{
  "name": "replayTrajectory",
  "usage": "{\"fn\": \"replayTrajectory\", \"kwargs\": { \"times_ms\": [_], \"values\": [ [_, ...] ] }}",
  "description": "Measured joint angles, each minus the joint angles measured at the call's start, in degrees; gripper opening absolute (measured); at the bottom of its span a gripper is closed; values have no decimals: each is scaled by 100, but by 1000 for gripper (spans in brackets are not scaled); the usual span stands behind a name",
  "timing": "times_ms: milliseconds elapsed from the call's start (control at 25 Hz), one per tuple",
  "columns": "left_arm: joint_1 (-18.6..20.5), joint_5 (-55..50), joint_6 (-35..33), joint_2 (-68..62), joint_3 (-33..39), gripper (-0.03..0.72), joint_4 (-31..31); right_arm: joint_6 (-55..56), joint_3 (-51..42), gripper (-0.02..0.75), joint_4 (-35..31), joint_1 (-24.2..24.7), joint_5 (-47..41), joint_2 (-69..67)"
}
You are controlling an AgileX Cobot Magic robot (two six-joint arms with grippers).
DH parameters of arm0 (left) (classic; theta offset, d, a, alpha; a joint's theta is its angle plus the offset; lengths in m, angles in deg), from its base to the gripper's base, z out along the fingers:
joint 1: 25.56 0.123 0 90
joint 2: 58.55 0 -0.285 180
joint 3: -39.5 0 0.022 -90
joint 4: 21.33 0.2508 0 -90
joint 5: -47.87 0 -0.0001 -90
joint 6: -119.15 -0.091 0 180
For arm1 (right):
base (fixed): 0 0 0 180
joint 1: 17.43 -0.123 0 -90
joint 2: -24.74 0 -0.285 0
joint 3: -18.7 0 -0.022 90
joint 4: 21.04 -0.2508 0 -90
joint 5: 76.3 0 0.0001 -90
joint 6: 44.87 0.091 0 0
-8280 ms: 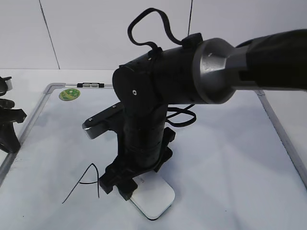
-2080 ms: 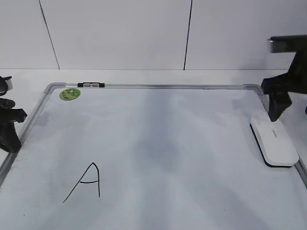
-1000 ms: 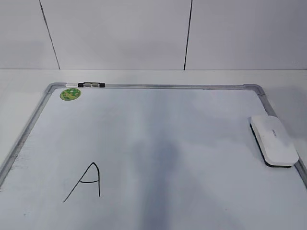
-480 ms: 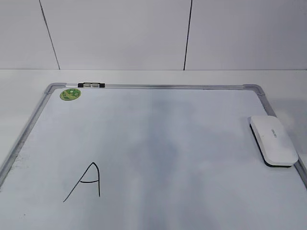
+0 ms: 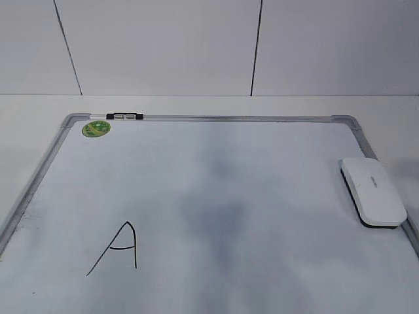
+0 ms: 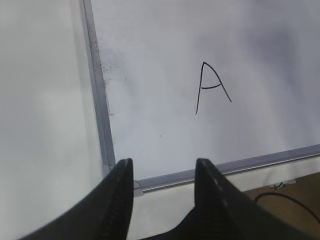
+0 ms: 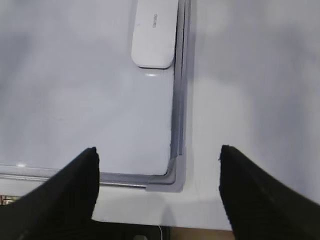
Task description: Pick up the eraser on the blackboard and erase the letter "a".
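The blackboard point(image 5: 216, 118) lies flat, a white board in a silver-grey frame. The eraser point(image 5: 373, 191) lies on it against the right frame, apart from both grippers; it also shows at the top of the right wrist view point(image 7: 155, 32). No lowercase "a" shows on the board. Only an angular capital "A" point(image 5: 118, 248) stands at the near left, also seen in the left wrist view point(image 6: 210, 85). My left gripper point(image 6: 164, 162) is open and empty above the board's near-left corner. My right gripper point(image 7: 158, 150) is open and empty above the near-right corner. Neither gripper shows in the exterior view.
A round green sticker point(image 5: 95, 128) sits in the far-left corner, with a small black clip point(image 5: 124, 116) on the far frame beside it. White tabletop surrounds the board. A dark cable point(image 6: 285, 195) lies past the table's near edge.
Eight seconds ago the right gripper held the eraser beside the capital "A". The eraser now lies at the right frame and both arms have left the exterior view. Over the last second only shadows shift.
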State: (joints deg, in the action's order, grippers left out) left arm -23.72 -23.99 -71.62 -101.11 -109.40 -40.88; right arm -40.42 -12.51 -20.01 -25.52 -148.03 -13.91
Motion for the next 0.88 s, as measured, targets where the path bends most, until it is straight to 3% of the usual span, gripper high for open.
{"fn": "replayTrajectory", "kwargs": {
  "times_ms": [320, 640, 880],
  "values": [
    [-33, -36, 21, 905, 520, 309, 208, -43, -1354, 594, 194, 0, -46, 1236],
    [-33, -36, 21, 1120, 1411, 309, 380, -69, -1512, 593, 473, 0, 45, 1732],
    [-33, 199, 21, 1157, 1475, 307, 499, -69, -1559, 593, 473, 0, 266, 1732]
  ]
}}
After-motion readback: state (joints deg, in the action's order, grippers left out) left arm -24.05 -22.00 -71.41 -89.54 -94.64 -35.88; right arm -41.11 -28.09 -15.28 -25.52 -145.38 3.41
